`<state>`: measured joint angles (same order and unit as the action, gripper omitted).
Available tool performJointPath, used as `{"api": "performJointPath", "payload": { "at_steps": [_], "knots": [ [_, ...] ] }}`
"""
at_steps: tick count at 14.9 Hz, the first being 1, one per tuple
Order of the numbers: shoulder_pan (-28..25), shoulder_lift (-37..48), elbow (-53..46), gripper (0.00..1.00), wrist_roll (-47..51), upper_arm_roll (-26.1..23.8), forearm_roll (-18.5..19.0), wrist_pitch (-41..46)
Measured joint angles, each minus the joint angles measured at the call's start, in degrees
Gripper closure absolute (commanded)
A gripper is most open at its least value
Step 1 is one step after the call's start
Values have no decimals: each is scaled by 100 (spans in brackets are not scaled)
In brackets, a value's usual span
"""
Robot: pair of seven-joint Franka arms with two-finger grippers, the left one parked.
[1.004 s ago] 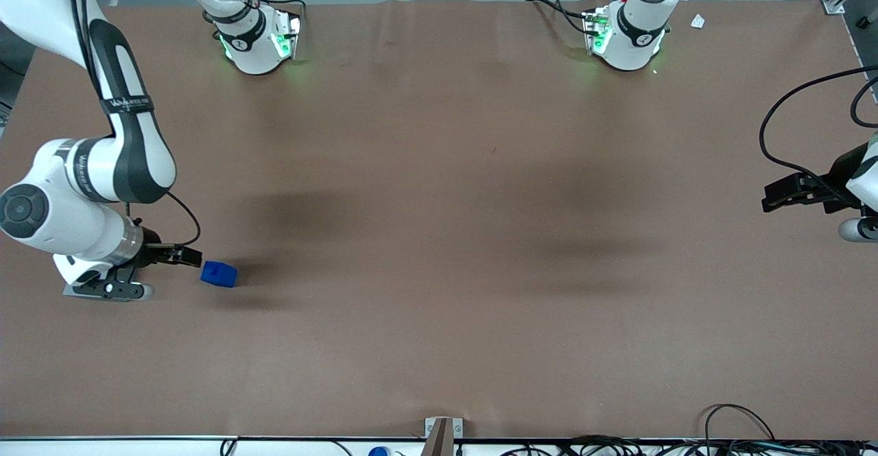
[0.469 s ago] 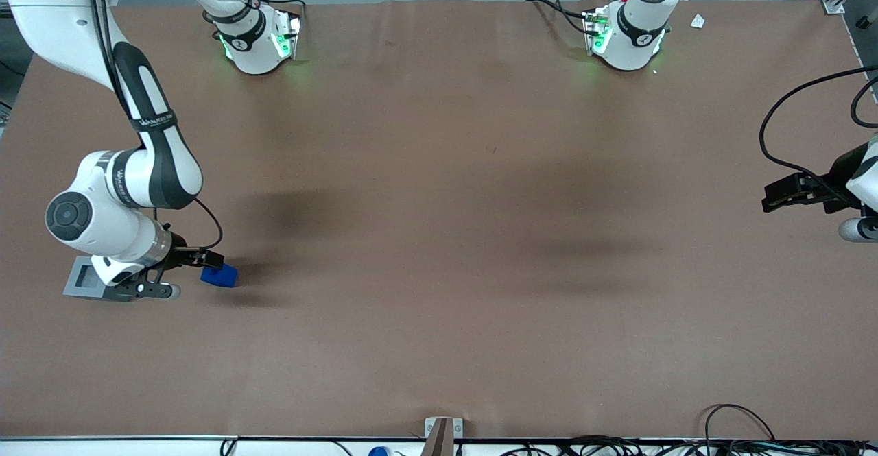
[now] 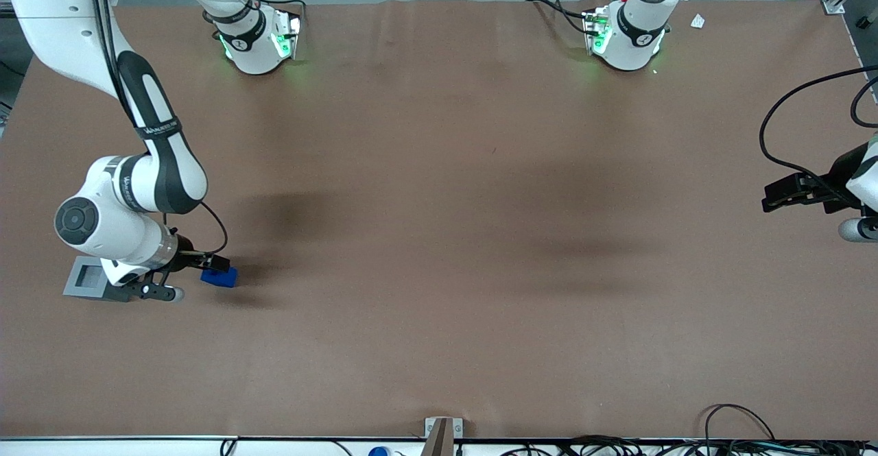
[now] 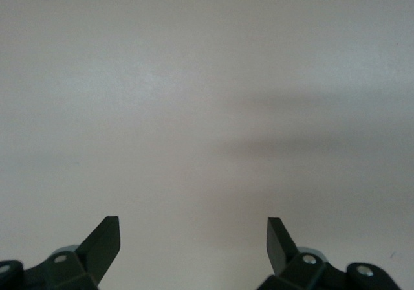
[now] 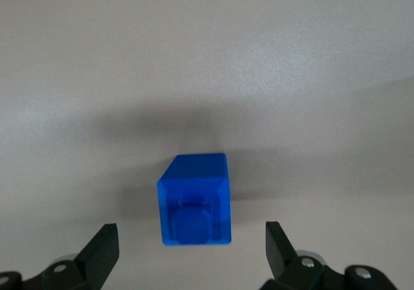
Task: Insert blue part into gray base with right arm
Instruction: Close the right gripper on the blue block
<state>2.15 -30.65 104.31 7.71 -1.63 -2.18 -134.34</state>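
Blue part (image 5: 194, 201) lies on the bench, untouched, under the hand (image 5: 187, 251) with fingers spread wide, which should descend and close before carrying it to the base (image 3: 88, 278).

Even overhead light falls on the table (image 3: 439, 236); soft shadows spread under my arm (image 3: 130, 168). My gripper (image 5: 191, 251) stays crisp above the sharp blue part (image 5: 194, 199).
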Motion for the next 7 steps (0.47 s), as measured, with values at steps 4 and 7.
{"api": "performJointPath", "payload": {
  "at_steps": [4, 7],
  "knots": [
    [-44, -135, 0, 6, 5, -1, 0, -133],
    [-112, -140, -6, 11, 18, -1, 1, -172]
  ]
}}
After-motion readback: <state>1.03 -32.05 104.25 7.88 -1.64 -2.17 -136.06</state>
